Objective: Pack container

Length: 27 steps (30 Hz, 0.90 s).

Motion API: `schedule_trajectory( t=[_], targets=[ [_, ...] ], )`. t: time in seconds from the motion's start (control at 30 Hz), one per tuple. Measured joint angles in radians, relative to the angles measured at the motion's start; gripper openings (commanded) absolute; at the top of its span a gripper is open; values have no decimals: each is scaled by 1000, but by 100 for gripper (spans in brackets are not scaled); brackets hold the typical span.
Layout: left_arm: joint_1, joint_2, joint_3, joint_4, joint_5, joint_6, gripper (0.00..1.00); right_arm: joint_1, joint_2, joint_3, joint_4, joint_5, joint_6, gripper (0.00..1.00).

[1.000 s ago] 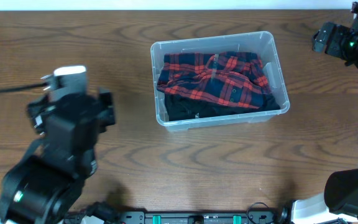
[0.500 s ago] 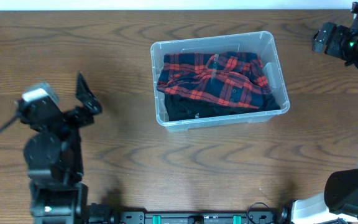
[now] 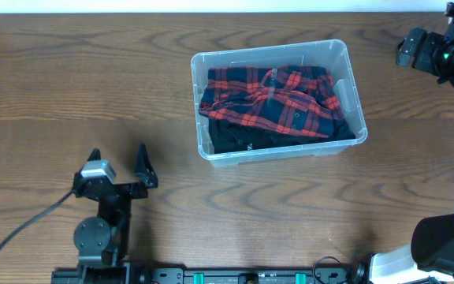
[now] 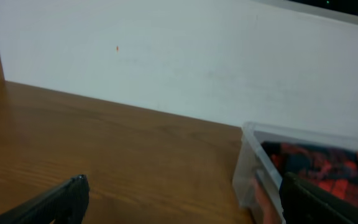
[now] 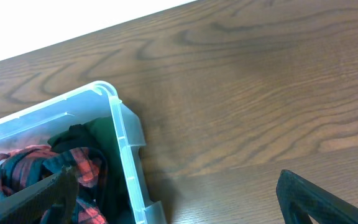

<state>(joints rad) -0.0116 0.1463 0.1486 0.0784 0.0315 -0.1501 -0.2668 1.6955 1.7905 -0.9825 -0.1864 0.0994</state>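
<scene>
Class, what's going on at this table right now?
Nothing is being handled. The container sits on the table, holding a red plaid shirt over a dark garment. Both tools are open and empty: the left tool near the table's near edge, the right tool by the far right corner.

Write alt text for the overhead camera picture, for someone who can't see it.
A clear container on the table holds a red plaid shirt over dark fabric. The left gripper, open and empty, sits front left; the right gripper is at the far right edge.
</scene>
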Motion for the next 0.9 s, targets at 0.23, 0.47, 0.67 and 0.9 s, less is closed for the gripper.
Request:
schedule_trajectory(
  t=[0.23,0.47,0.67,0.9],
  targets=[
    [0,-88,-101,-14,19,0,98,0,0,0,0,0,0,99],
    [0,-95,-109,-135,18,0,98,0,0,0,0,0,0,99],
    [0,-114,-102,-171,13,0,98,0,0,0,0,0,0,99],
    [0,-135,-98,-178,6,0,98,0,0,0,0,0,0,99]
  ],
)
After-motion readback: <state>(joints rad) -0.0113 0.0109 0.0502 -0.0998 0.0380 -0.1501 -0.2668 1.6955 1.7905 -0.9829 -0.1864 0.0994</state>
